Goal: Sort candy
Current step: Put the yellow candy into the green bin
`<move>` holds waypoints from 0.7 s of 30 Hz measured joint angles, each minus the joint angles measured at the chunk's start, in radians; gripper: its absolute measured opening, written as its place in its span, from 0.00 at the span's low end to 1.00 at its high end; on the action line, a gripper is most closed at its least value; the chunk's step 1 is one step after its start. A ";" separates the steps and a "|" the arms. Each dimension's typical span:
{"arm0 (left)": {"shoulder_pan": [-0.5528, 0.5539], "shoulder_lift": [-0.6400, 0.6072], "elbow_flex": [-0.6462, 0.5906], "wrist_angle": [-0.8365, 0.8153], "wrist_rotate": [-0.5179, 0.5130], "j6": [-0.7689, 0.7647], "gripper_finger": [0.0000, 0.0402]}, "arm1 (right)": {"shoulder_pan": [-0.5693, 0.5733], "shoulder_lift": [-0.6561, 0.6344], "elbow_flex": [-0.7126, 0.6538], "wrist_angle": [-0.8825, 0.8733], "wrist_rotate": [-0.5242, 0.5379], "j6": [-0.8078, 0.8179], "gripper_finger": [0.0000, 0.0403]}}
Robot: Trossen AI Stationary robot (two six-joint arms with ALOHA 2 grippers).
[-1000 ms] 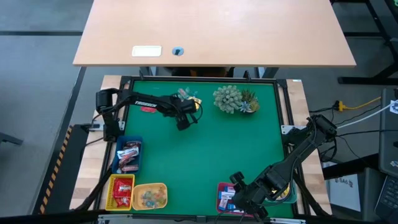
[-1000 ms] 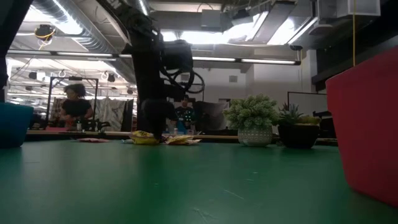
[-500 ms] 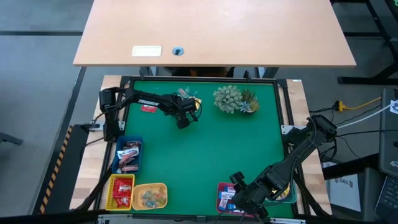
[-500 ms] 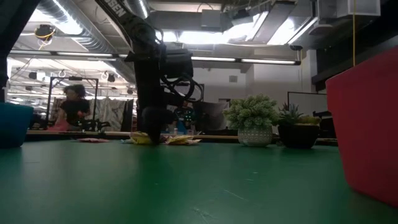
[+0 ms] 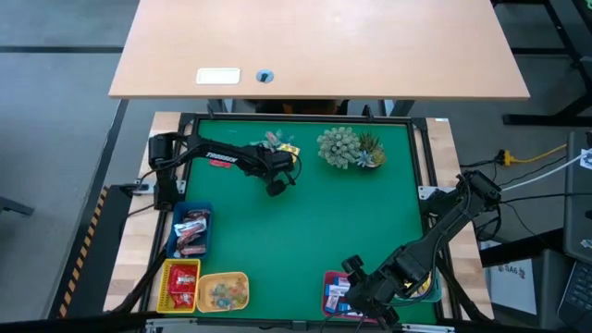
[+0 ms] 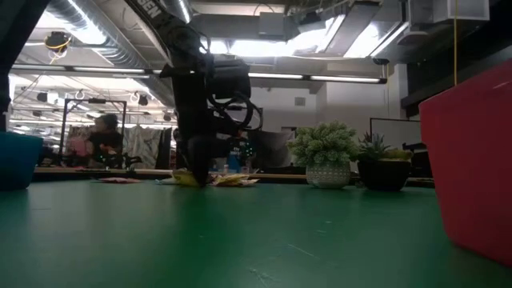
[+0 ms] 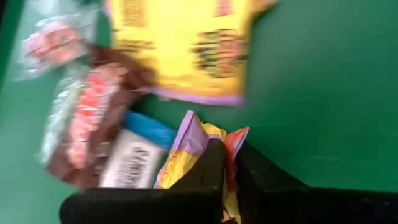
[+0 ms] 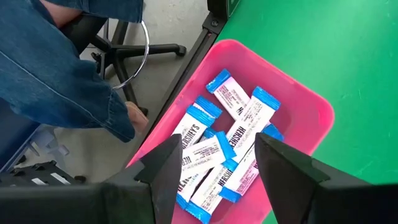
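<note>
The left pincer (image 7: pixel 225 163) is clamped on a crinkled yellow-and-purple candy wrapper (image 7: pixel 186 152) in the loose pile of candy (image 5: pixel 280 142) at the far edge of the flat green tabletop (image 5: pixel 314 222). The right pincer (image 8: pixel 214 163) hangs spread over a glossy pink tray (image 8: pixel 311 115) of blue-and-white bars (image 8: pixel 239 134). Beyond stand a spiky plant (image 6: pixel 326 148) and a lamp-lit workshop.

Green table (image 5: pixel 351 222) w/ candy (image 5: pixel 280 142), trays (image 5: pixel 191 231), plant (image 5: pixel 340 147)

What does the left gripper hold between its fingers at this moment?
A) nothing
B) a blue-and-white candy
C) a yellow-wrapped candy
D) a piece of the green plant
C: in the left wrist view, the left gripper is shut on the edge of a yellow-wrapped candy, beside the remaining candy pile.
</note>
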 joint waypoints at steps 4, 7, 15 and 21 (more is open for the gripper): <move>-0.049 -0.027 -0.002 0.011 0.087 -0.005 0.01 | 0.000 -0.002 0.000 -0.008 0.000 0.000 0.50; -0.091 -0.060 -0.006 0.033 0.184 -0.050 0.01 | 0.000 -0.002 0.024 -0.057 0.034 -0.001 0.50; -0.237 -0.137 -0.005 0.207 0.394 -0.173 0.00 | 0.000 -0.006 0.079 -0.183 0.350 -0.001 0.50; -0.364 -0.152 -0.003 0.512 0.578 -0.178 0.00 | -0.001 -0.006 0.079 -0.191 0.581 -0.005 0.50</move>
